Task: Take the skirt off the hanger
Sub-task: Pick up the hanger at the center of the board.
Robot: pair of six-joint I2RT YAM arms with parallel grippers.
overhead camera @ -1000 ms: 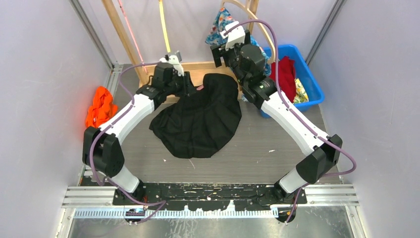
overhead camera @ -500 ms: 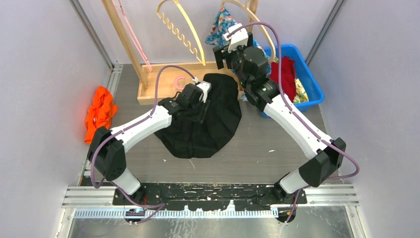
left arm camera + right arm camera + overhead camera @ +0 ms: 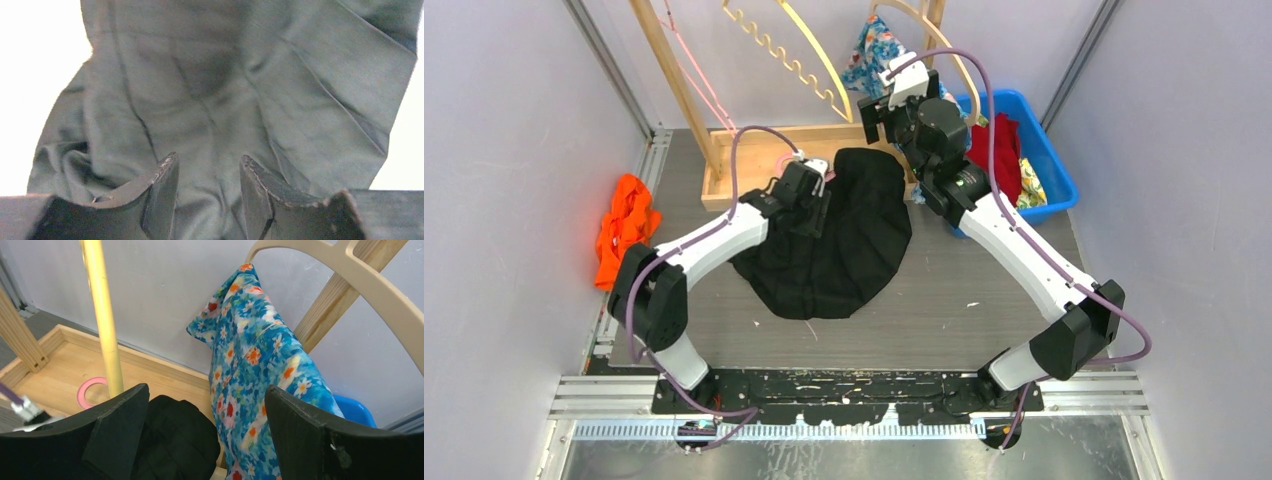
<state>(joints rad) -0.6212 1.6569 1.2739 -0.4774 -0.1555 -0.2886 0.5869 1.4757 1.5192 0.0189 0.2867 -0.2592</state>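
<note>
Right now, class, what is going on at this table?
Two robot arms are at a table with a black skirt that is off its hanger. The skirt lies heaped on the table, its top edge by the wooden rack base, and the yellow hanger hangs bare above. The left gripper sits low over the skirt, jaws open, cloth showing between them. The right gripper is raised near the rack, wide open and empty, facing a floral garment.

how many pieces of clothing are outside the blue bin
3: the black skirt lying mid-table, an orange garment at the table's left edge, and a floral garment hanging at the back right. Others may be hidden.
</note>
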